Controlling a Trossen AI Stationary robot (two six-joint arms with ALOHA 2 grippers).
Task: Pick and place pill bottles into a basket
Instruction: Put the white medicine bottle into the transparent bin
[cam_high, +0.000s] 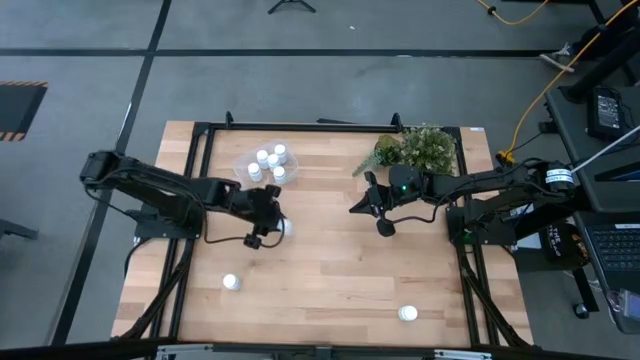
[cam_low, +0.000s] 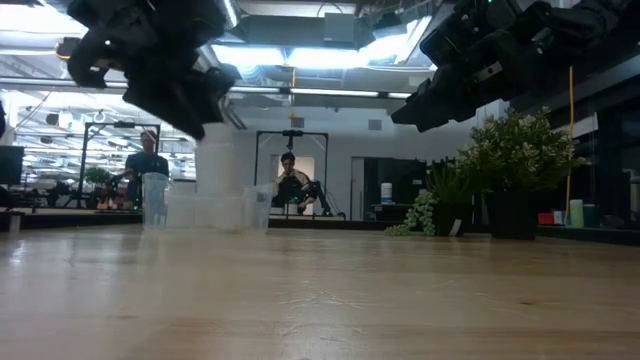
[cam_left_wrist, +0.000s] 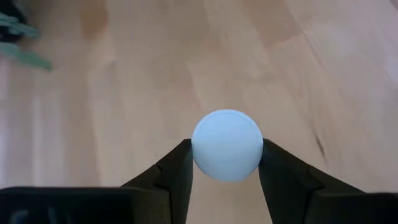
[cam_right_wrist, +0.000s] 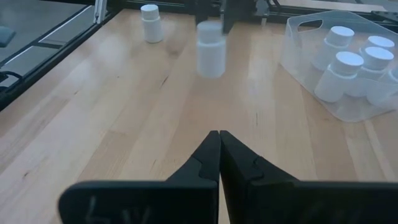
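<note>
arms: dark, jointed | left tool (cam_left_wrist: 227, 180): black tapered fingers | right tool (cam_right_wrist: 219, 155): black

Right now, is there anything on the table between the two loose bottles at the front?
No. In the high view, only bare wood lies between the left loose bottle and the right loose bottle.

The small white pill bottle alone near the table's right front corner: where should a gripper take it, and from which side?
That small white pill bottle appears upright, round cap up, with bare wood all around. Come straight down from above and close the fingers across its round sides below the cap. The right gripper, shut now, would have to open first.
</note>
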